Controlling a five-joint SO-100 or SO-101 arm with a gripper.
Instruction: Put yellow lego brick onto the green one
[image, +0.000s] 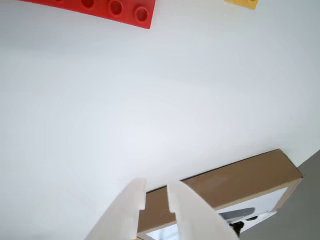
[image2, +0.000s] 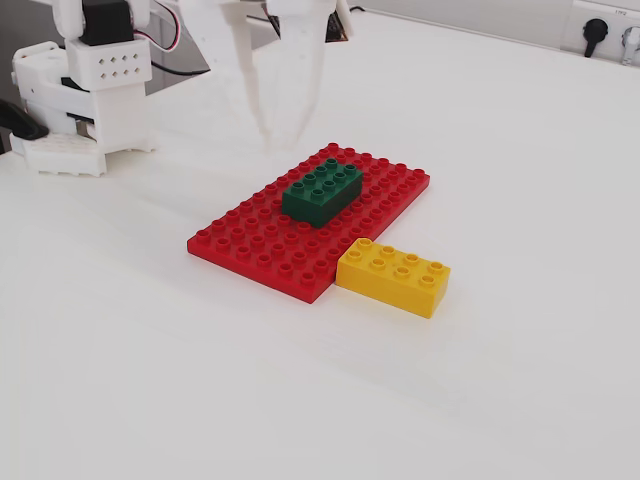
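The yellow lego brick (image2: 393, 277) lies on the white table, against the near right edge of the flat red baseplate (image2: 250, 245). The dark green brick (image2: 322, 190) sits studs-up on the baseplate. My white gripper (image2: 277, 138) hangs above the table just behind the baseplate, apart from both bricks. Its jaws are a narrow gap apart and hold nothing. In the wrist view the gripper (image: 156, 192) is at the bottom. Only a sliver of the yellow brick (image: 241, 3) and an edge of the baseplate (image: 100, 7) show at the top. The green brick is out of that view.
The arm's white base (image2: 80, 100) stands at the back left of the fixed view. Wall sockets (image2: 600, 30) are at the back right. A brown cardboard box (image: 240, 180) lies under the gripper side in the wrist view.
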